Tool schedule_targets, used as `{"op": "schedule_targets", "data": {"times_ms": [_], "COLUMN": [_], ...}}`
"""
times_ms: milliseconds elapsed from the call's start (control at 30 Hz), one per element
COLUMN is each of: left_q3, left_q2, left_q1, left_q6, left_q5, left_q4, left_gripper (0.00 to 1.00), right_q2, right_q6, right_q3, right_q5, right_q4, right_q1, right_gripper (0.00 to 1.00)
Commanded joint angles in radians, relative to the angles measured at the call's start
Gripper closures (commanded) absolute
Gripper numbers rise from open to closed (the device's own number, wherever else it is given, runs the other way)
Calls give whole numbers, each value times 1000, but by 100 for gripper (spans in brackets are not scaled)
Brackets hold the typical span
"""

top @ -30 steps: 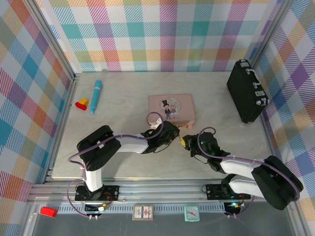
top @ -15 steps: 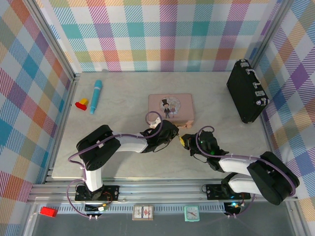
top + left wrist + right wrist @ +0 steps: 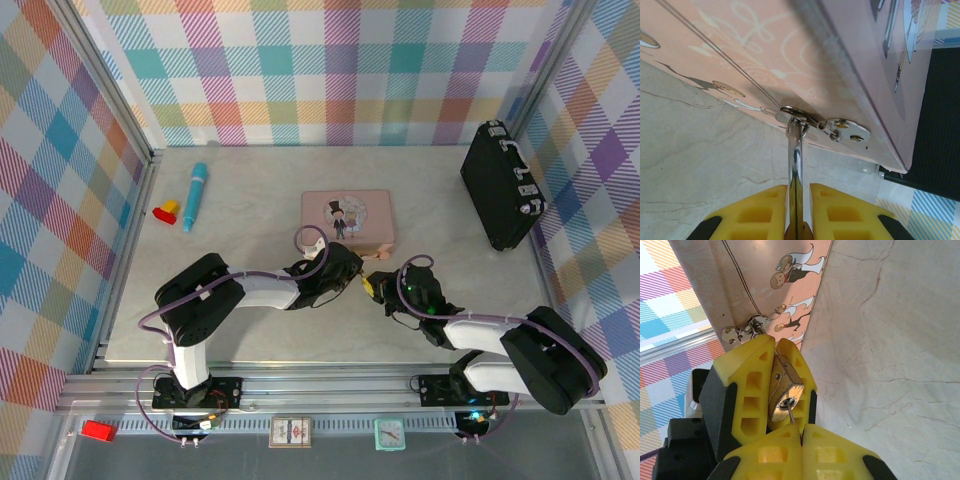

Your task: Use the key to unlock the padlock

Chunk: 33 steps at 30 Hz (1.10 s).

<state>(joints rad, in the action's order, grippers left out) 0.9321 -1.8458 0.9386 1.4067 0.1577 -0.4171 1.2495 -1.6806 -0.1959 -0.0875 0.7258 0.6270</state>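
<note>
The brass padlock (image 3: pixel 785 385) hangs by its thin shiny shackle (image 3: pixel 795 160) from the hasp on the front edge of the pink tin (image 3: pixel 348 220). My left gripper (image 3: pixel 799 192) is shut on the padlock's body, its yellow fingers (image 3: pixel 747 390) on either side of it. The thin dark key (image 3: pixel 790 413) sticks into the keyhole on the padlock's underside. My right gripper (image 3: pixel 801 432) is shut on the key. In the top view the left gripper (image 3: pixel 352 282) and the right gripper (image 3: pixel 376 285) meet tip to tip just below the tin's right corner.
A black case (image 3: pixel 503 200) stands at the back right. A blue pen-like tube (image 3: pixel 195 196) and yellow-and-red blocks (image 3: pixel 166 211) lie at the back left. Checkered walls close in the marble table (image 3: pixel 250 320) on three sides.
The right gripper has barely moved. The left arm has barely shifted.
</note>
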Motion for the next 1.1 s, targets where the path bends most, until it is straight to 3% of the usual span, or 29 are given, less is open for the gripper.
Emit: {"op": "schedule_targets", "data": {"times_ms": [0, 200, 567, 833, 1067], "left_q3": [16, -10, -85, -95, -92], "left_q2": [42, 53, 31, 30, 6], "left_q1": [28, 28, 31, 31, 32], "left_q6": [12, 9, 17, 4, 11], "left_q5": [-117, -119, -123, -152, -186], "left_q4": [-184, -228, -448, -485, -546], "left_gripper": [100, 100, 100, 100, 100], "right_q2": [2, -5, 129, 68, 109], "right_q6": [16, -3, -103, -95, -97], "right_q3": [-38, -36, -5, 17, -6], "right_q5": [-5, -2, -55, -55, -116], "right_q4": [77, 60, 273, 185, 207], "right_q1": [4, -14, -58, -104, -131], "right_gripper": [100, 100, 100, 100, 100]}}
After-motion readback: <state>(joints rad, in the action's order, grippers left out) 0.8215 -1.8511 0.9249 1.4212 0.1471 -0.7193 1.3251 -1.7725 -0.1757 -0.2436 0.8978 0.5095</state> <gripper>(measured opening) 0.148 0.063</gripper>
